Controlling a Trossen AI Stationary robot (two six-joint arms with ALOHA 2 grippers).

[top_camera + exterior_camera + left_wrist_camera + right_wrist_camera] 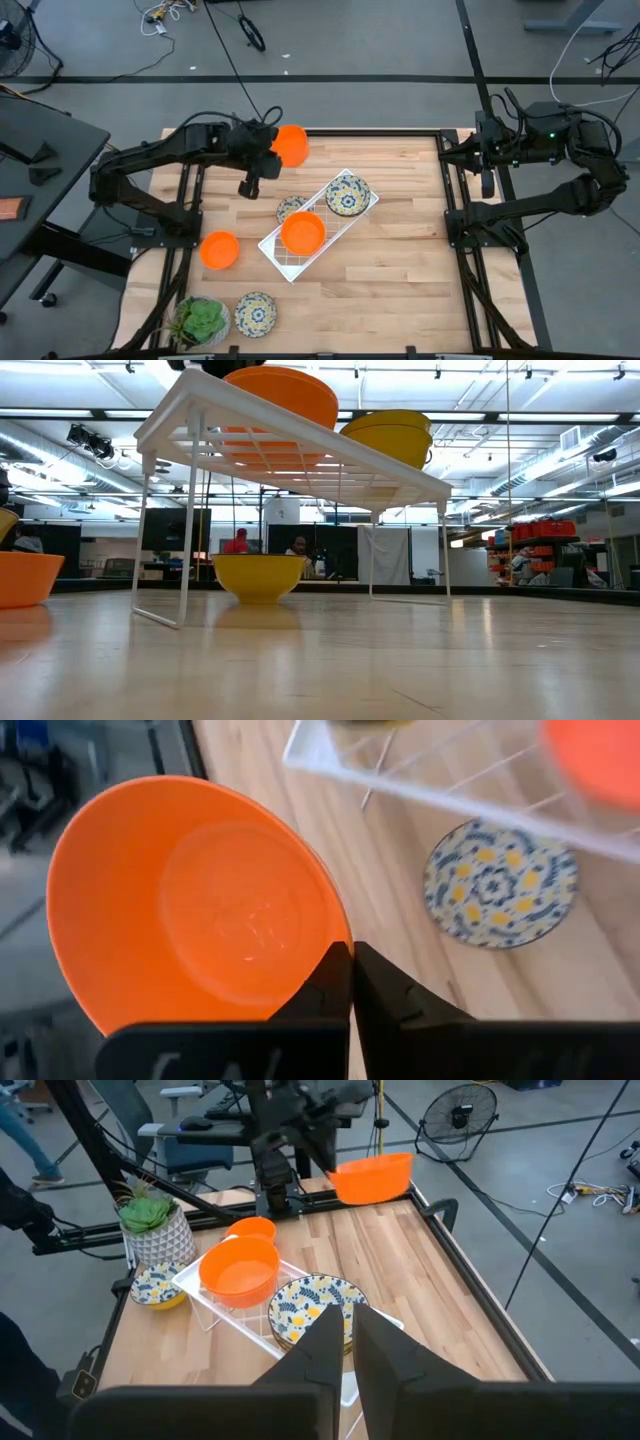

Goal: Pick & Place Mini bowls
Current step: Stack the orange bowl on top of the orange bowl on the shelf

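Note:
My left gripper is shut on a plain orange mini bowl and holds it above the table's far edge, left of the middle. On the white wire rack stand another orange bowl and a blue-and-yellow patterned bowl. A second patterned bowl sits on the table at the rack's left side, under it in the low view. One more orange bowl and a patterned one rest on the table near the left edge. My right gripper waits shut at the table's far right. My left gripper pinches the orange bowl by its rim, one finger inside the bowl and one outside. The bowl is lifted clear of the table and sits about upright, its opening facing up.
A potted green plant stands at the near left corner. Bare wood lies to the right of the rack. Black frame rails run along the table's left and right edges. People show far off in the room in the low view.

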